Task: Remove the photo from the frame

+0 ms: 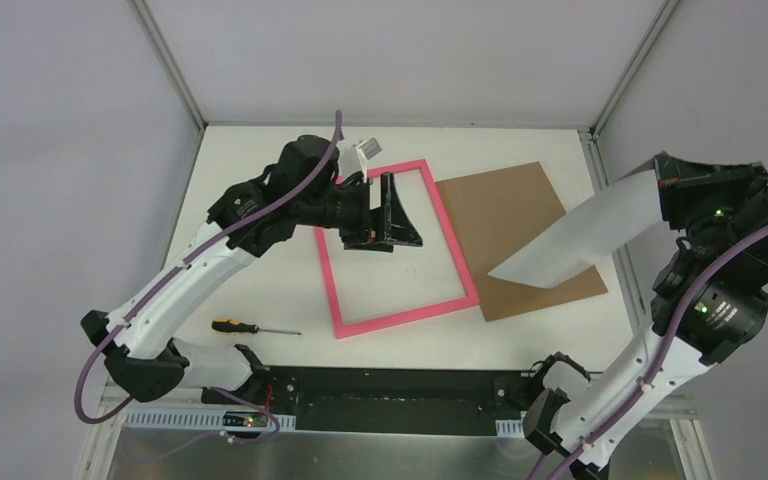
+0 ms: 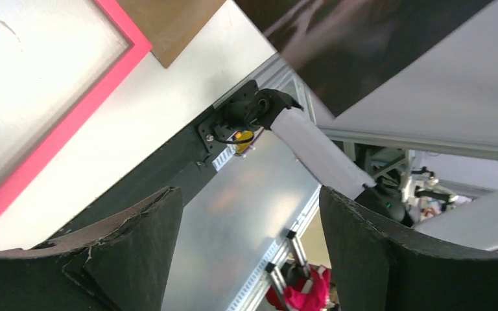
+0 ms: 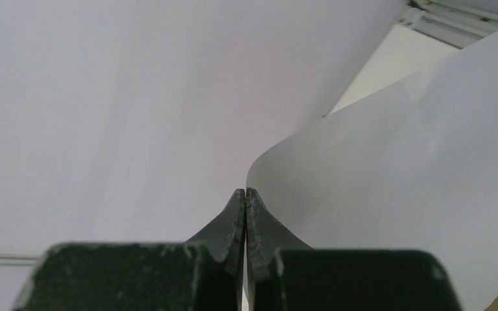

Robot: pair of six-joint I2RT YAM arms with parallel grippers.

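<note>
The pink frame (image 1: 457, 250) lies flat on the white table, and bare table shows through its opening. It also shows in the left wrist view (image 2: 71, 123). The photo (image 1: 585, 240) is out of it, held up in the air at the right with its white back towards the top camera. Its dark printed side shows in the left wrist view (image 2: 363, 39). My right gripper (image 1: 662, 190) is shut on the photo's edge (image 3: 395, 194), jaws pressed together (image 3: 245, 194). My left gripper (image 1: 390, 225) is open and empty (image 2: 249, 194), above the frame's far left part.
The brown backing board (image 1: 520, 215) lies flat on the table just right of the frame, partly under the raised photo; its corner shows in the left wrist view (image 2: 168, 26). A small orange-handled screwdriver (image 1: 245, 327) lies near the front left. A black rail (image 1: 390, 385) runs along the near edge.
</note>
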